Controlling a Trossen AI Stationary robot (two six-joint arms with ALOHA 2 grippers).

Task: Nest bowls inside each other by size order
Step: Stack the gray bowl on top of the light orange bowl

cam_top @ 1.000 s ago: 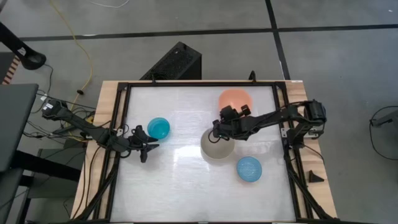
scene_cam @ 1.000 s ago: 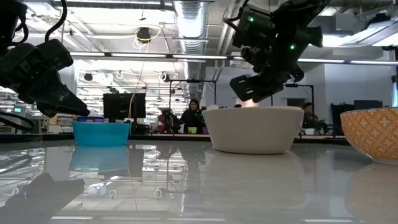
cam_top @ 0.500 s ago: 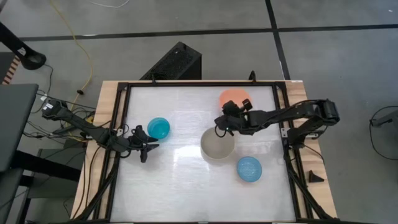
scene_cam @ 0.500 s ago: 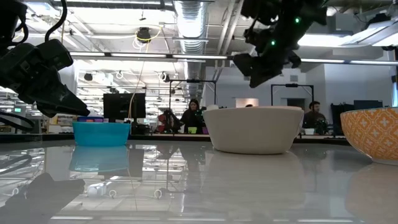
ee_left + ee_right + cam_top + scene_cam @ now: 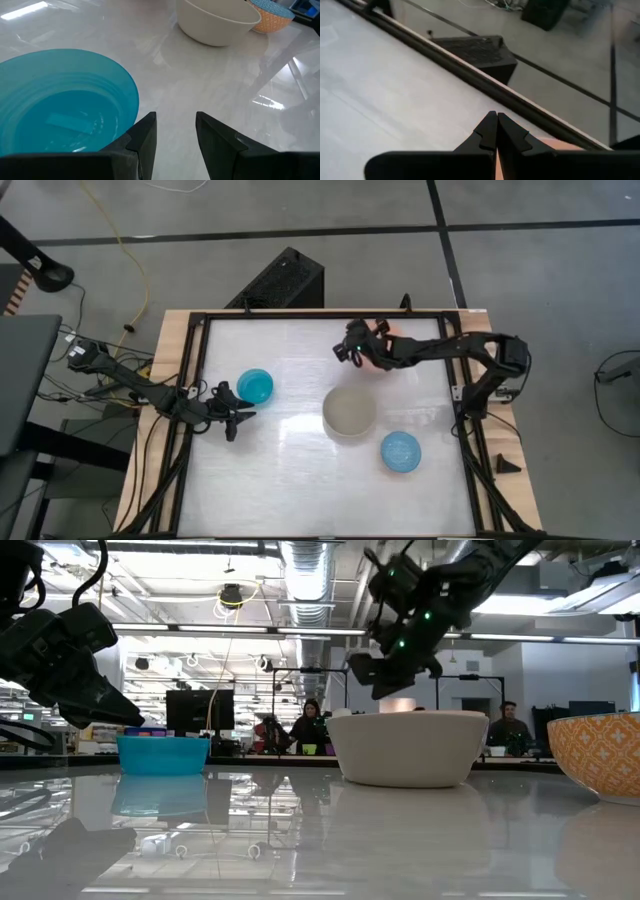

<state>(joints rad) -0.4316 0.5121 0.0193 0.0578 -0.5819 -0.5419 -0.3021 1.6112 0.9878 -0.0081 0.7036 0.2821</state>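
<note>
A teal bowl [image 5: 255, 385] stands at the table's left, and a grey-beige bowl [image 5: 349, 413] at its middle. A light blue bowl [image 5: 400, 451] with a patterned orange outside stands near right. A salmon-orange bowl [image 5: 393, 332] at the far edge is mostly hidden under my right arm. No pale pink-white bowl shows. My right gripper [image 5: 347, 348] is shut and empty, raised beside the orange bowl [image 5: 555, 145], toward the table's left of it. My left gripper [image 5: 236, 420] is open, just near of the teal bowl [image 5: 60, 100], which it does not touch.
A black frame [image 5: 300, 315] runs round the white tabletop. A black box [image 5: 285, 280] stands on the floor beyond the far edge. Bare tabletop lies between the teal and grey-beige bowls [image 5: 295, 395] and along the near edge. People show in the room behind.
My right gripper has risen from just above the grey-beige bowl's far rim and gone toward the table's far edge, ending beside the salmon-orange bowl. The grey-beige bowl has stayed in place.
</note>
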